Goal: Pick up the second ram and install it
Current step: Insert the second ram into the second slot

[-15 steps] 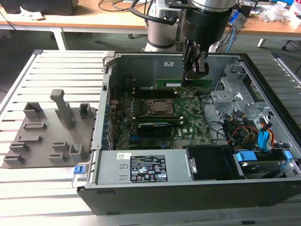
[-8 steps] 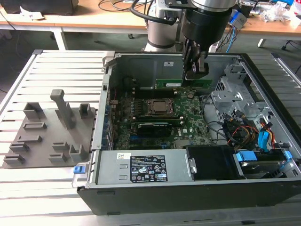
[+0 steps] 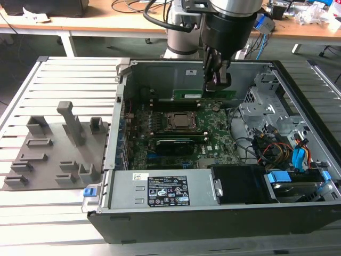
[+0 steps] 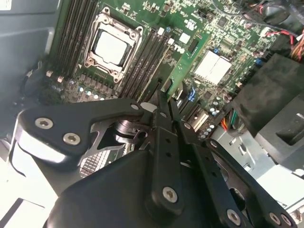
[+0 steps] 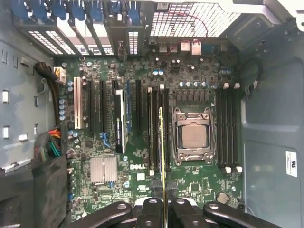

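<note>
1. The second ram (image 3: 186, 95) is a thin, flat green board, long and narrow; in the first wrist view its edge shows as a fine line (image 5: 162, 152).
2. The black metal end effector (image 3: 216, 84) is closed tight on it, inside the open grey computer case (image 3: 186, 213).
3. The stick hangs above the green motherboard (image 5: 137, 178), over the black memory slots (image 5: 153, 128) beside the square, shiny CPU socket (image 5: 192, 135).

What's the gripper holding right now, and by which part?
The gripper pinches the ram by its upper long edge.
</note>
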You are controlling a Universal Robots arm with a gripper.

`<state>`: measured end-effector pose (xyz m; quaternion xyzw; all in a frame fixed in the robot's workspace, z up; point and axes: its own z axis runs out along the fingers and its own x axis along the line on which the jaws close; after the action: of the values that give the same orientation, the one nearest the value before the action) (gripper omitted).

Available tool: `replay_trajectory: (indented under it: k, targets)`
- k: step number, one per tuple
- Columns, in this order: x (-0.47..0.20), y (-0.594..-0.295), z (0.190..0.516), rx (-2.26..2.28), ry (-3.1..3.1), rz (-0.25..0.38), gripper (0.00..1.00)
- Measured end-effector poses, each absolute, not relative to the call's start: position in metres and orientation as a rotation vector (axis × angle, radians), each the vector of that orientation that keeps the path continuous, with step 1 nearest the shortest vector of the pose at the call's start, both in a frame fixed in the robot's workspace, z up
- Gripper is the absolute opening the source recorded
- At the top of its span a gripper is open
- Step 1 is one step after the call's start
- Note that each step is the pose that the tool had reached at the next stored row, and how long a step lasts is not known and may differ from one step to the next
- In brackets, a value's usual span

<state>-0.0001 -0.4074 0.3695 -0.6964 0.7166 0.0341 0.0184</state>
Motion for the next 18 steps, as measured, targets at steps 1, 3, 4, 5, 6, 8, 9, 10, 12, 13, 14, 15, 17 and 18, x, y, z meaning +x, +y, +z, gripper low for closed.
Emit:
replay_trajectory:
  k: [1,3,4,5,6,8,9,10,12,13,14,15,17,18]
  targets:
    - [-0.003,-0.407,0.368,-2.163,2.225,0.106,0.14]
    - [-0.004,-0.407,0.365,-2.163,2.225,0.106,0.14]
    - [-0.004,-0.407,0.363,-2.163,2.225,0.106,0.14]
    - [-0.004,-0.407,0.362,-2.163,2.225,0.106,0.14]
    - [-0.005,-0.407,0.359,-2.163,2.225,0.106,0.14]
    - [-0.005,-0.407,0.354,-2.163,2.225,0.106,0.14]
    - [-0.005,-0.407,0.352,-2.163,2.225,0.106,0.14]
    - [-0.005,-0.407,0.351,-2.163,2.225,0.106,0.14]
    - [-0.005,-0.407,0.348,-2.163,2.225,0.106,0.14]
    - [-0.005,-0.407,0.347,-2.163,2.225,0.106,0.14]
    - [-0.005,-0.407,0.345,-2.163,2.225,0.106,0.14]
    - [-0.005,-0.407,0.344,-2.163,2.225,0.106,0.14]
    - [-0.005,-0.407,0.342,-2.163,2.225,0.106,0.14]
    - [-0.005,-0.407,0.341,-2.163,2.225,0.106,0.14]
